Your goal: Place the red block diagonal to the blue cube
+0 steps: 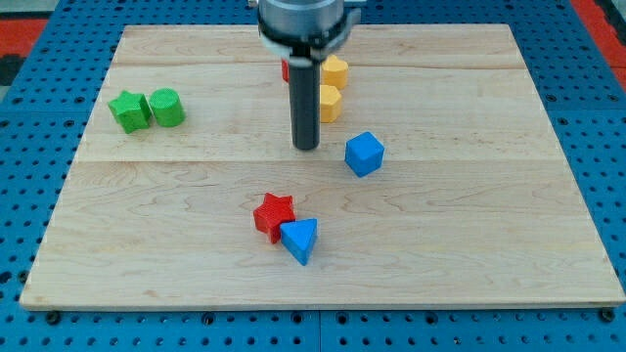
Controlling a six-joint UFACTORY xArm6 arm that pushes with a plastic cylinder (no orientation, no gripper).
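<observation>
A red star-shaped block point(273, 213) lies below the board's middle, touching a blue triangular block point(301, 239) at its lower right. A blue cube point(364, 154) sits right of centre. My tip point(307, 147) rests on the board just left of the blue cube, a short gap apart, and above the red star. Another red block point(286, 70) shows only as a sliver behind the rod near the view's top.
Two yellow blocks point(335, 70) point(330, 102) stand right of the rod near the top. A green star block point(129, 110) and a green cylinder point(167, 107) touch at the left. The wooden board point(509, 244) sits on a blue pegboard.
</observation>
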